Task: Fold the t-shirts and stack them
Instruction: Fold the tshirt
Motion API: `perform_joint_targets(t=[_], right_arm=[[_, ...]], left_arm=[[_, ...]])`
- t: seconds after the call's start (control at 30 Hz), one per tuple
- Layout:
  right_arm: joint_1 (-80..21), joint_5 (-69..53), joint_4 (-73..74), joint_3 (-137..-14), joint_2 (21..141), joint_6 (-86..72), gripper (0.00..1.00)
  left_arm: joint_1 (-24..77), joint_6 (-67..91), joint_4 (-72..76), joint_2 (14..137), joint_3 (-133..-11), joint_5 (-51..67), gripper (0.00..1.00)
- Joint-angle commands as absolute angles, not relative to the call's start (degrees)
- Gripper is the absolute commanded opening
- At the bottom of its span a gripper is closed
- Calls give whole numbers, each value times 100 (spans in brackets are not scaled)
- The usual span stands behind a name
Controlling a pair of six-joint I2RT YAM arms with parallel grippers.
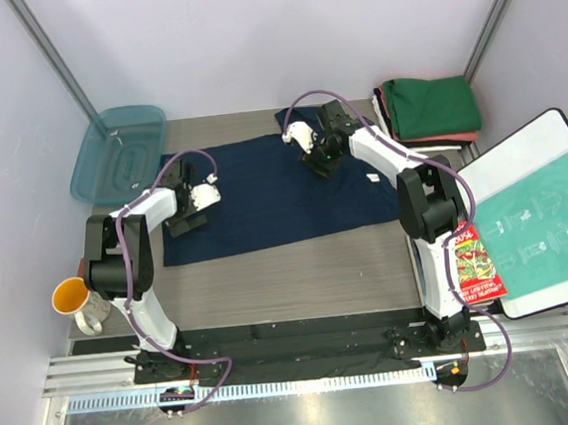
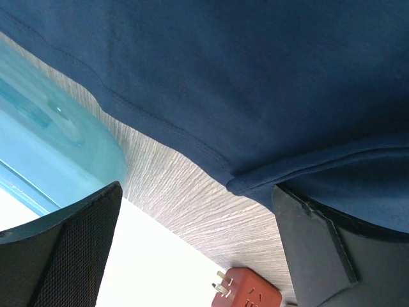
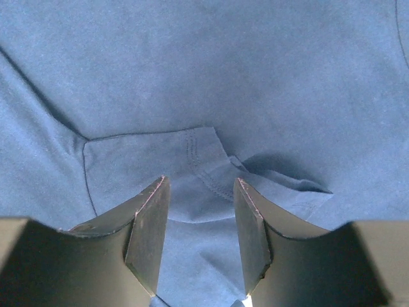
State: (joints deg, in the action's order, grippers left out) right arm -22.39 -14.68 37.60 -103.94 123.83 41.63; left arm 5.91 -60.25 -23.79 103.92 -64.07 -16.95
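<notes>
A dark navy t-shirt [image 1: 272, 194] lies spread flat across the middle of the table, with a small white tag [image 1: 371, 177] near its right end. My left gripper [image 1: 187, 221] is at the shirt's left edge. In the left wrist view it [image 2: 197, 188] is wide open, with bare table between the jaws and the shirt's hem [image 2: 268, 173] by the right finger. My right gripper [image 1: 321, 159] is at the shirt's far edge. In the right wrist view it [image 3: 199, 182] is open, low over a stitched fold of navy cloth [image 3: 198, 153]. Folded shirts are stacked at the back right, green [image 1: 432, 105] over salmon-red [image 1: 449, 140].
A teal plastic lid [image 1: 120, 152] lies at the back left and shows in the left wrist view [image 2: 45, 141]. A yellow mug [image 1: 72, 296] stands at the left edge. A teal-printed bag [image 1: 543, 220] on a white board and a red packet [image 1: 477, 260] lie at the right. A red plug adapter [image 2: 246, 291] lies near the left gripper.
</notes>
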Motion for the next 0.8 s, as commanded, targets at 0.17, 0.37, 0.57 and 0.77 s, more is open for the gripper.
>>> perform_joint_targets(t=[0.17,0.37,0.57,0.77], right_arm=[[-2285,-1354,3481,-10503,12428,4122,49],[-2285,-1336,3454,-10520,12507,4069,46],[-2285,-1459,3480,-10687,12788,4034,39],[-2303,-1556,3542,-10872,13043,4008,31]], left_arm=[[562,-5810,-1986,10441,-6583,-1934,100],[563,-5783,-1995,10459,-6565,-1916,100],[571,-5757,-2013,10459,-6539,-1890,100],[571,-5766,-2021,10415,-6478,-1881,100]])
